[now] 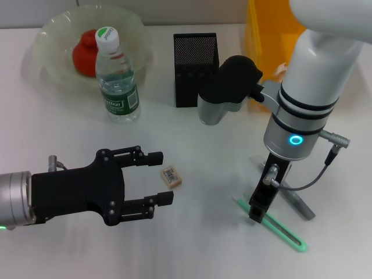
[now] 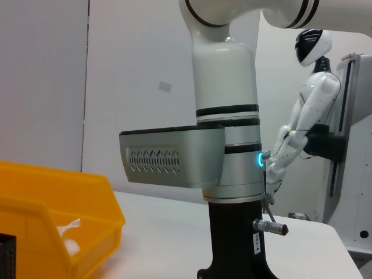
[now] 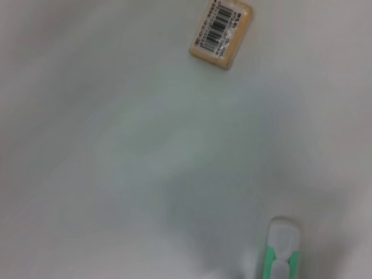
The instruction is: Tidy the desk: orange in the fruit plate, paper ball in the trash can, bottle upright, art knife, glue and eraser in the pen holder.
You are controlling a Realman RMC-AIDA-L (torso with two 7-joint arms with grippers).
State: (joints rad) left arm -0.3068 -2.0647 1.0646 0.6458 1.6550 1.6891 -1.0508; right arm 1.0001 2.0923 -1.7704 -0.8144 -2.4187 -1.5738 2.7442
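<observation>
My left gripper (image 1: 164, 178) is open well above the table at the front left, and the beige eraser (image 1: 172, 175) (image 3: 222, 32) lies on the table below its fingertips. My right gripper (image 1: 256, 213) hangs straight down over one end of the mint-green art knife (image 1: 278, 229) (image 3: 282, 251). The grey glue (image 1: 297, 204) stick lies just beside the knife. The bottle (image 1: 117, 78) stands upright in front of the fruit plate (image 1: 52, 29), which holds the orange (image 1: 86, 51). The pen holder (image 1: 195, 68) stands at the back centre. The trash can (image 1: 264, 40) (image 2: 52, 215) holds a white crumpled wad (image 2: 70, 244), likely the paper ball.
The right arm's grey and black wrist body (image 1: 291, 117) reaches over the table next to the pen holder. A white humanoid robot (image 2: 308, 122) stands beyond the table's far side in the left wrist view.
</observation>
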